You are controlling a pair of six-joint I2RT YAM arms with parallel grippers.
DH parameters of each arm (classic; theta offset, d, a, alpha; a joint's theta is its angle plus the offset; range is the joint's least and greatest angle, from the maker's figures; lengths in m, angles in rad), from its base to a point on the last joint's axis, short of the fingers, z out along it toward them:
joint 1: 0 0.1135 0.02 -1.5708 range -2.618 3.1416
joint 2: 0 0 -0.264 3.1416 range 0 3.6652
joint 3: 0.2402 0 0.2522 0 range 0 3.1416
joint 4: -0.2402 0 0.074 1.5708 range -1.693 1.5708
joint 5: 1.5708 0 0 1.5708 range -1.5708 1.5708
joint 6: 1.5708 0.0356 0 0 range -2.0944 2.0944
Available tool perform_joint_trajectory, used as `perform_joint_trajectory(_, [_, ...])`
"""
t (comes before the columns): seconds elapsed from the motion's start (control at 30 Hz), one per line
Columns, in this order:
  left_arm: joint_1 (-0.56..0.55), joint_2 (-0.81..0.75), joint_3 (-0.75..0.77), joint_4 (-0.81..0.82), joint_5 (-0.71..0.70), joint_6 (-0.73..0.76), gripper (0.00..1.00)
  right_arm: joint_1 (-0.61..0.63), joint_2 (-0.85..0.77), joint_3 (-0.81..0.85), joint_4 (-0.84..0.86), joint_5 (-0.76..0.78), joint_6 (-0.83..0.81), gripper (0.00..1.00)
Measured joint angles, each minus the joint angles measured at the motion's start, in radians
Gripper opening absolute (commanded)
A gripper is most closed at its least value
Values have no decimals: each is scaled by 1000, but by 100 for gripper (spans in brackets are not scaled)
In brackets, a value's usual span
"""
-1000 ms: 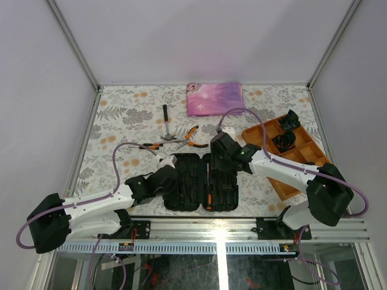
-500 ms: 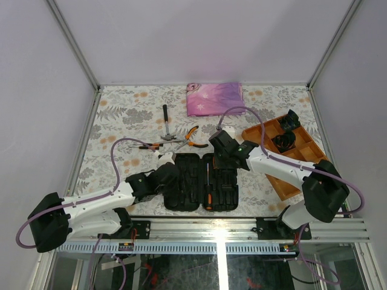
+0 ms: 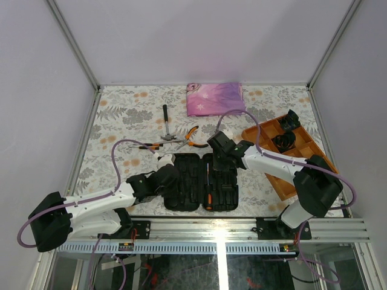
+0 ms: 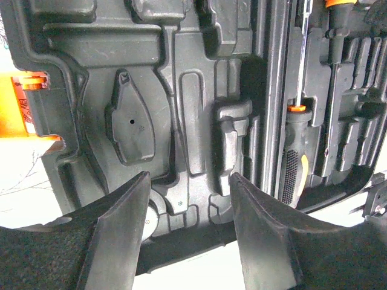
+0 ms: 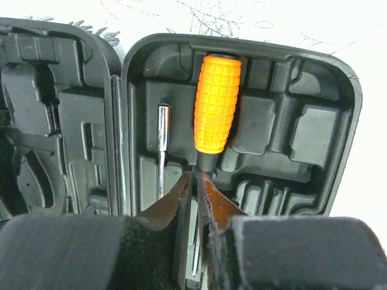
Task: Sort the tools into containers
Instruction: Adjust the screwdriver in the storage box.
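Closing in: right pincer (image 5: 198, 181) has clenched from half-spread onto the shaft of the orange-handled screwdriver (image 5: 216, 103) | screwdriver lies in the right half of the tool case (image 5: 326, 121), mid near edge of bench (image 3: 121, 109) | left pincer (image 4: 187, 199) released, over left half | likely seating or re-gripping; pliers (image 3: 192, 136) and hammer (image 3: 165, 118) unsorted.

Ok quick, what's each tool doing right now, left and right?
Left tool: open, empty, over the tool case.
Right tool: closed on the shaft of the orange-handled screwdriver.
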Motion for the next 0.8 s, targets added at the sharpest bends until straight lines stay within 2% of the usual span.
perform_joint_trajectory(0.8, [0,33,-13,12,15,-4,52,0,59,-1,-34,-26,8,15])
